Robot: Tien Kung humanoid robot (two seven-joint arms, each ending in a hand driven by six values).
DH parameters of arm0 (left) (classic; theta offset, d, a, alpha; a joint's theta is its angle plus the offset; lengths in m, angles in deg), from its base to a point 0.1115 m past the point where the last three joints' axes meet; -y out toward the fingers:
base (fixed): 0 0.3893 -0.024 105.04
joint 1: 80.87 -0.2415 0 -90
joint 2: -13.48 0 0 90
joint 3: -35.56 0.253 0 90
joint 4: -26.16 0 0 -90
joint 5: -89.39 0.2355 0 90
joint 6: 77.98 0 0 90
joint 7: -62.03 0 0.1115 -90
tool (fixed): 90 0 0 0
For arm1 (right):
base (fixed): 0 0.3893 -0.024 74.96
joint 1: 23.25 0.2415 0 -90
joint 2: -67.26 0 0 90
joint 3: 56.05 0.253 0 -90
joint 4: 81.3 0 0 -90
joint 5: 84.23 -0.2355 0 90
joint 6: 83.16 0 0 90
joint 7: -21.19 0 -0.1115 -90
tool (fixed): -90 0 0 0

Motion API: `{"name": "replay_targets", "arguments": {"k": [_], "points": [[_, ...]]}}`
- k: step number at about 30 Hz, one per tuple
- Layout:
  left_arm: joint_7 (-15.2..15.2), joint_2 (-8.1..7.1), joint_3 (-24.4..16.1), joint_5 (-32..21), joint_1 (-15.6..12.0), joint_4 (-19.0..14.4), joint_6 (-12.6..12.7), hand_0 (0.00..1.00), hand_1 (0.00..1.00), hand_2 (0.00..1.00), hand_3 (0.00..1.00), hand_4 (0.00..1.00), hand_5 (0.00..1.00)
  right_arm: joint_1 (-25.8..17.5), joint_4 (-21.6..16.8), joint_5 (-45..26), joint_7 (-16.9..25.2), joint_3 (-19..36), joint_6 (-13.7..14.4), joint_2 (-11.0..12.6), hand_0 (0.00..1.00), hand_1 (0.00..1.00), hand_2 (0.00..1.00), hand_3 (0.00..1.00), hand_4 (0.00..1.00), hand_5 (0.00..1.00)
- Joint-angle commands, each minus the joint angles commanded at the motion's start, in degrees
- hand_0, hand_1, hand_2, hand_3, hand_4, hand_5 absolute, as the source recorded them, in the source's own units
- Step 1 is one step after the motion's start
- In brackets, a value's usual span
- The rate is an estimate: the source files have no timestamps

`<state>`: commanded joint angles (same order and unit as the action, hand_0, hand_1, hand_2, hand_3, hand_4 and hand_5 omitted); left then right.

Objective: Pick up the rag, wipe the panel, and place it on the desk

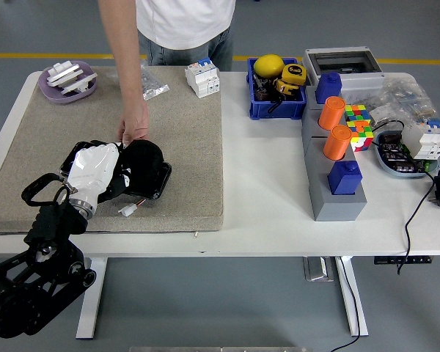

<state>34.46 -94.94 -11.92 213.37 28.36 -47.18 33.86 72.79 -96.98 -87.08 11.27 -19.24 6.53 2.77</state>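
Head view shows the robot's left hand (95,172), white-shelled, pressed down on a black rag (143,163) that lies over a glossy black panel (121,176) on the beige mat (183,125) at the table's left; its fingers look curled onto the rag, gripping it. One person stands at the far side, and that person's hand (134,130) touches the panel's far edge, apparently steadying it. The right hand is out of view. The rag looks soft, light and floppy, so it will likely bunch and drag rather than slide flat; a pinch on a gathered fold near its middle seems the safest hold. The panel looks stiff and smooth, probably slippery, and may shift under wiping without that steadying hand. Counted elsewhere: one purple dish (67,81), one blue bin (276,92), two orange cylinders (332,112), two blue blocks (345,176), one colour cube (358,121), one grey box (345,64).
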Motion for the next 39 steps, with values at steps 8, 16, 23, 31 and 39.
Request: {"name": "replay_targets", "arguments": {"k": [8, 16, 23, 31, 39], "points": [[0.3, -0.87, -3.7, 0.2, 0.9, 4.7, -0.1, 0.321, 0.442, 0.569, 0.445, 0.002, 0.002, -0.1, 0.0, 0.2, 0.0, 0.2, 0.1, 0.1, 0.748, 0.643, 0.667, 0.568, 0.927, 0.43], [0.7, -1.84, -4.5, 0.0, 1.3, 8.3, 0.1, 0.323, 0.444, 0.568, 0.449, 0.002, 0.002, -0.1, 0.0, 0.1, -0.1, 0.0, 0.0, 0.2, 0.748, 0.644, 0.667, 0.568, 0.927, 0.43], [1.0, -2.04, -6.0, 0.4, 1.5, 10.1, 0.4, 0.322, 0.445, 0.568, 0.449, 0.002, 0.002, -0.1, -0.1, 0.2, -0.1, 0.1, 0.0, 0.1, 0.748, 0.644, 0.667, 0.568, 0.927, 0.43], [1.2, -2.91, -8.4, 1.0, 2.8, 13.9, 0.4, 0.321, 0.447, 0.564, 0.454, 0.022, 0.002, -0.2, -0.1, 0.1, -0.3, 0.1, 0.0, 0.2, 0.748, 0.644, 0.667, 0.568, 0.927, 0.429], [2.5, -4.21, -9.0, 0.3, 5.2, 19.6, 1.2, 0.321, 0.443, 0.56, 0.447, 0.002, 0.002, 0.0, -0.2, 0.3, -0.4, 0.1, 0.2, 0.3, 0.748, 0.644, 0.667, 0.568, 0.926, 0.43]]}}
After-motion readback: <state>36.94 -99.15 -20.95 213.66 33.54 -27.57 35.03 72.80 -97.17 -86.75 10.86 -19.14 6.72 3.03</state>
